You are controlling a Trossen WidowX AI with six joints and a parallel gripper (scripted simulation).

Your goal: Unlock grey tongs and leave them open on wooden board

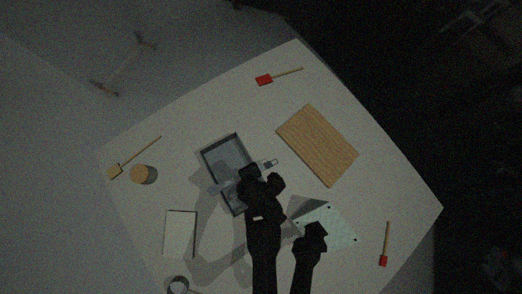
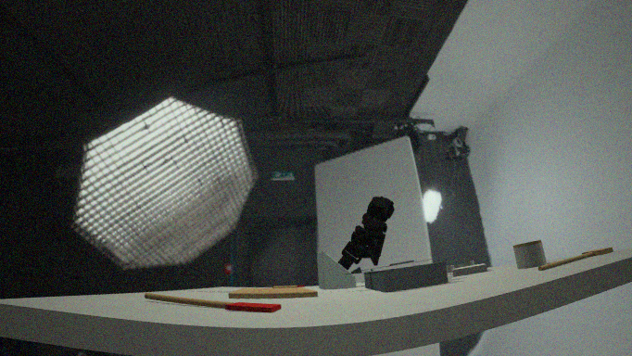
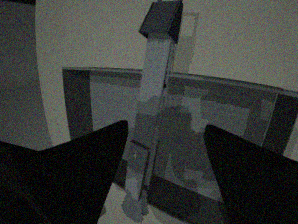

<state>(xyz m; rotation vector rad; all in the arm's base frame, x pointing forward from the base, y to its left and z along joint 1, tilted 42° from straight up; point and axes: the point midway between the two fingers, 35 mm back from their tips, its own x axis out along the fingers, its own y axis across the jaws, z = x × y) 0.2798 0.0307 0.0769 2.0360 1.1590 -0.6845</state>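
The grey tongs (image 1: 220, 187) (image 3: 156, 63) lie across the dark roasting tin (image 1: 223, 153) (image 2: 405, 276) (image 3: 76, 99), closed, with the looped hinge end (image 1: 270, 164) sticking out past the tin's rim towards the board. My gripper (image 1: 263, 173) (image 2: 350, 262) (image 3: 166, 129) hangs just above them, tilted down. Its two fingers stand apart, one on each side of the tongs' arms, without touching them. The wooden board (image 1: 318, 143) (image 2: 273, 292) lies bare to the right of the tin.
A red spatula (image 1: 264, 80) (image 2: 252, 306) lies at the far edge and another (image 1: 383, 245) at the right. A wooden spatula (image 1: 132, 157) and a cork cylinder (image 1: 139, 173) (image 2: 528, 254) are on the left. A white slab (image 1: 179, 233), a ring (image 1: 177, 285) and the arm's base plate (image 1: 337, 230) are near.
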